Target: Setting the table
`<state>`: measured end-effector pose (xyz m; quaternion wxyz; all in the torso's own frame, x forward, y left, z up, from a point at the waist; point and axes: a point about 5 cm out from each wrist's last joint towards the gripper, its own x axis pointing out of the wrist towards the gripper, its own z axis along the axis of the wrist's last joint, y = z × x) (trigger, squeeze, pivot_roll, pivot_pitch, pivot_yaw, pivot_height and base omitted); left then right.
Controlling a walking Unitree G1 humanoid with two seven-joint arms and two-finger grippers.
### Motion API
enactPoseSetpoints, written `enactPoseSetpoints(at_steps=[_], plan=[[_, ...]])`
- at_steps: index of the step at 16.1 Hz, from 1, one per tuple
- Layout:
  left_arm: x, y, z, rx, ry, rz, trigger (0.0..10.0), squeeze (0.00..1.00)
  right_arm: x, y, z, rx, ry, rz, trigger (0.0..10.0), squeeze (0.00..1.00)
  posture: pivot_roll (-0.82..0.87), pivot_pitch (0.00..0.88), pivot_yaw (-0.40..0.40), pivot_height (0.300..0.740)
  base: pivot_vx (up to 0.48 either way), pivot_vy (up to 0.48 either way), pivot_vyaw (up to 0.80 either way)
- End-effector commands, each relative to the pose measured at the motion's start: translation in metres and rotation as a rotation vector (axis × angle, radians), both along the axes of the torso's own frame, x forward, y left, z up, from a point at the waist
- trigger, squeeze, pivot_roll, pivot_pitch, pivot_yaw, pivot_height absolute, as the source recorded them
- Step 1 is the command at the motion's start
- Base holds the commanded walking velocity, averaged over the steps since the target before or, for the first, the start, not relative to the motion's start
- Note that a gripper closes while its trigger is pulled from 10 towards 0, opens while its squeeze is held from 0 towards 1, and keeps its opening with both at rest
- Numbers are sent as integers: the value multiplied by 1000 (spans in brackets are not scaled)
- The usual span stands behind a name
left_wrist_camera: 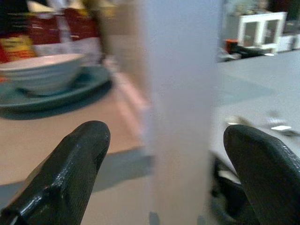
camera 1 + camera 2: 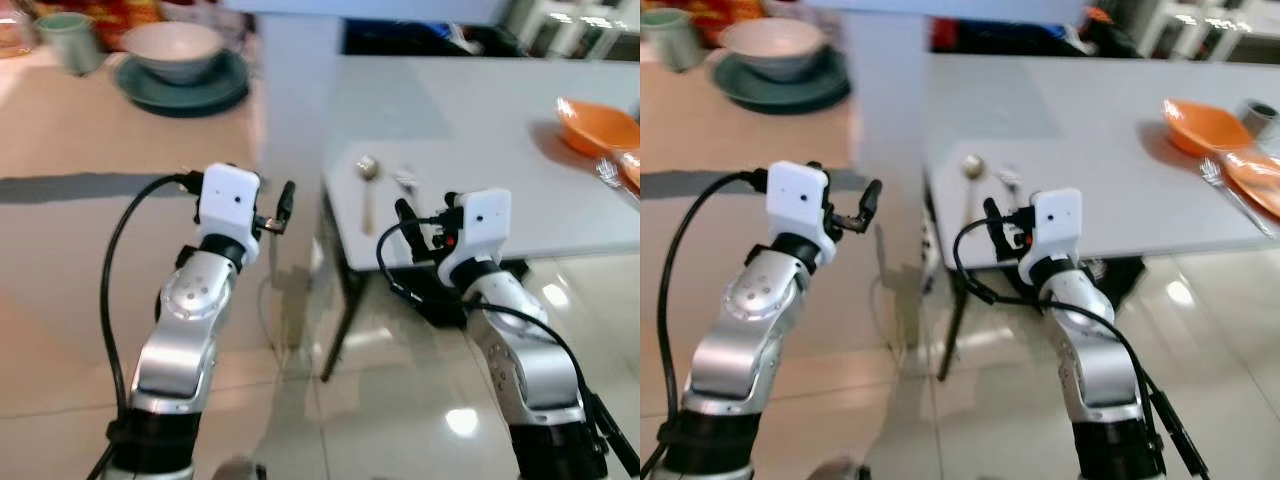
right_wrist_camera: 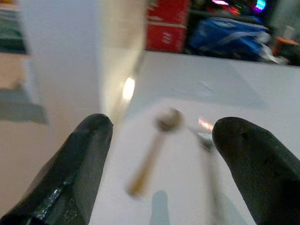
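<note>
Hovering at near edge of white surface (image 2: 480, 150): right end effector (image 2: 402, 212), fingers (image 3: 84, 159) spread wide, nothing held. Aimed at spoon (image 2: 367, 185) and, just beside it, a second metal utensil (image 3: 208, 154), too blurred to name. Both flat near that surface's near-left corner, apart from the end effector, not touching each other as far as visible.

Raised level beside it, off to the left: left end effector (image 2: 287, 203), fingers (image 1: 70, 168) also released and wide apart, empty. Lined up with pale vertical post (image 1: 183, 93) standing in the gap between the two surfaces.

Farther right on white surface: orange bowl (image 2: 595, 125) near the far-right edge, fork (image 2: 1230, 190) lying just beside it, second orange dish (image 2: 1255, 175) at the frame edge, small grey cup (image 2: 1258, 115) behind the bowl. All well apart from the spoon.

Left, on beige surface (image 2: 120, 140): pale ribbed bowl (image 2: 172, 48) sitting on dark teal plate (image 2: 182, 82), green cup (image 2: 70, 40) upright just beside the plate, red packaging (image 1: 37, 33) behind. Dark grey strip along that surface's near edge.

Behind white surface: red box (image 3: 168, 26) and blue bag (image 3: 225, 30). Below: glossy tiled floor (image 2: 400, 390), dark table leg (image 2: 340, 310) slanting down from the corner. Motion blur across all views.
</note>
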<state>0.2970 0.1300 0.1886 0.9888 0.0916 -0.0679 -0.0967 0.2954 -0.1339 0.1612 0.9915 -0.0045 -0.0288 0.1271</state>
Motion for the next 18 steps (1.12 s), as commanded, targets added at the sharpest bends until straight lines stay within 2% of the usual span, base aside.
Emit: enactPoseSetpoints(at_steps=[1,5,7,11,14,18], plan=[[-1,2,-1,-1,3,6,10000,0,-2,5,2,6,-14,25,10000,0,57,67,-64,740,345,0,0],[-5,-2,-2,26,2,-24,10000,0,2,2,-11,-36,67,35,10000,0,61,65,-68,740,68,0,0],[-10,-4,-1,24,-10,-84,10000,0,9,1,-17,-49,99,5,10000,0,66,66,-71,740,0,0,0],[-16,-1,0,71,2,-146,10000,0,41,-1,-23,-73,178,-64,10000,0,85,83,-74,740,0,0,0],[-18,1,4,89,2,-164,10000,0,79,1,-17,-34,254,-95,10000,0,100,117,-78,740,0,0,0],[-29,-1,8,122,4,-216,10000,0,100,7,-10,-36,288,-113,10000,0,131,164,-85,740,0,0,0]])
